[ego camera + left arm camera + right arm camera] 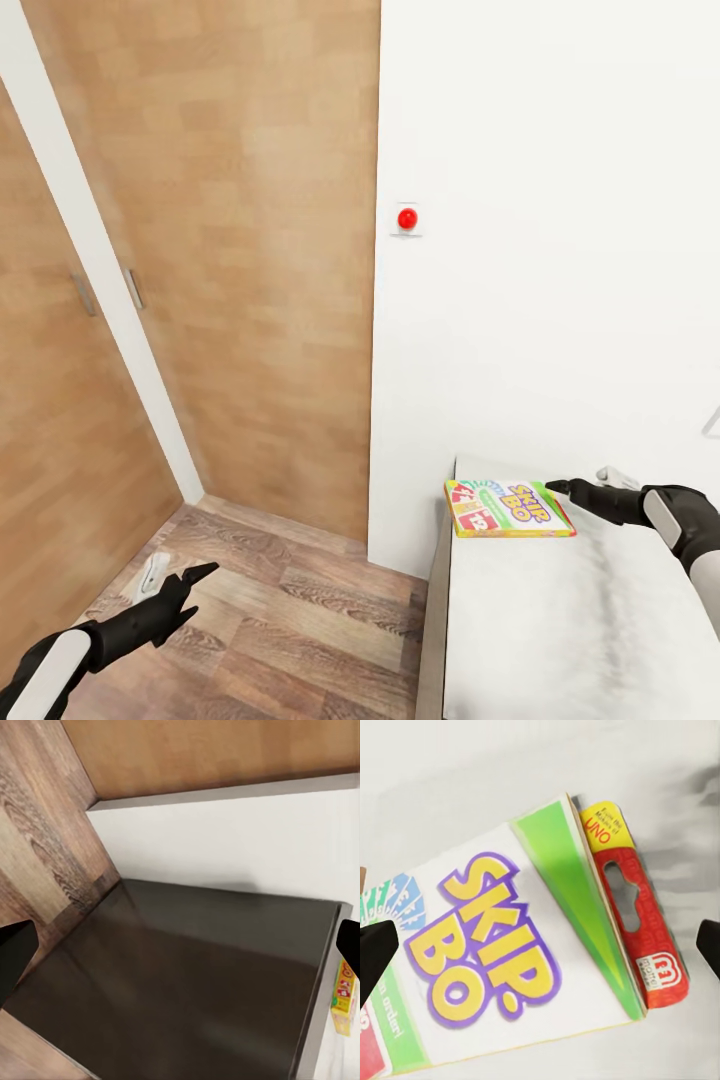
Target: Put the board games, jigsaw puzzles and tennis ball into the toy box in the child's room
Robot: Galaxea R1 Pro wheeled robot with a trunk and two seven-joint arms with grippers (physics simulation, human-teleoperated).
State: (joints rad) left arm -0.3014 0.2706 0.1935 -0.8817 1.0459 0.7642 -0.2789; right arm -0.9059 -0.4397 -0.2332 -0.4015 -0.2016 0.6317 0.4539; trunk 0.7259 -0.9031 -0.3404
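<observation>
One flat white, red and green SKIP-BO board game (508,508) lies on the white bed (560,620) at your 2 o'clock; your open right gripper (556,487) touches its edge, so close on it next.

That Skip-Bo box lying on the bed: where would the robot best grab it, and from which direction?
Probably at the red hanger-tab end of the SKIP-BO box. The box lies flat on the bed, so only its thin edges offer a grip. The right tool, jaws open, sits just off that end, so coming in low from that side and closing over the top and bottom faces looks best.
</observation>
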